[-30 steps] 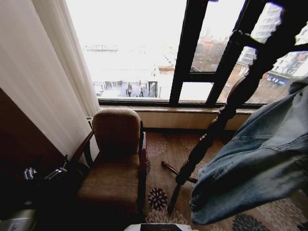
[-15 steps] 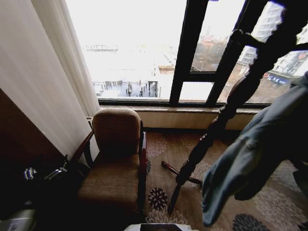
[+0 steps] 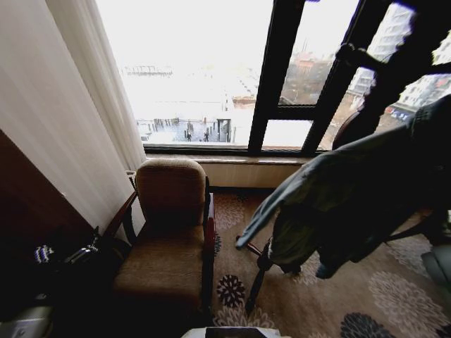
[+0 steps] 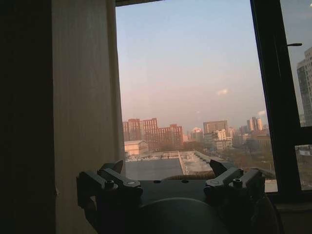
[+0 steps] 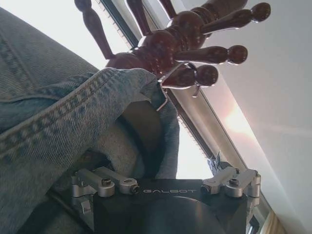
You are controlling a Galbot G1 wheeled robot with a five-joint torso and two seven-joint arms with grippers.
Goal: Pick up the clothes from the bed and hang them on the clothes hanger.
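**Hook at the peg: the jacket hangs beside the coat stand**

You have the denim jacket [image 3: 345, 197] off the bed and up at the wooden coat stand [image 5: 170, 44] by the window. In the head view it hangs on the right of the scene, draped across the stand's dark turned pole, a sleeve trailing left toward the armchair [image 3: 169, 232].

The relation to watch is in the right wrist view. The silver hook [image 5: 168, 85] of the clothes hanger rises out of the jacket's collar and sits right against the peg [image 5: 195, 75] of the stand, just beneath the cluster of knobbed pegs. I cannot tell whether it is fully seated over that peg or only touching it. From the right gripper [image 5: 168, 187] the hook lies straight ahead and above, with the collar between them; the hook's open curve faces the peg.

The right gripper's fingers stand wide apart, denim lying against one side, and nothing looks pinched between them. So the jacket's weight seems to rest on the hook, though I judge this only from the slack cloth.

Your left gripper [image 4: 170, 183] is parked well away, facing the window, fingers spread and empty. The right arm is clearly the nearer one.
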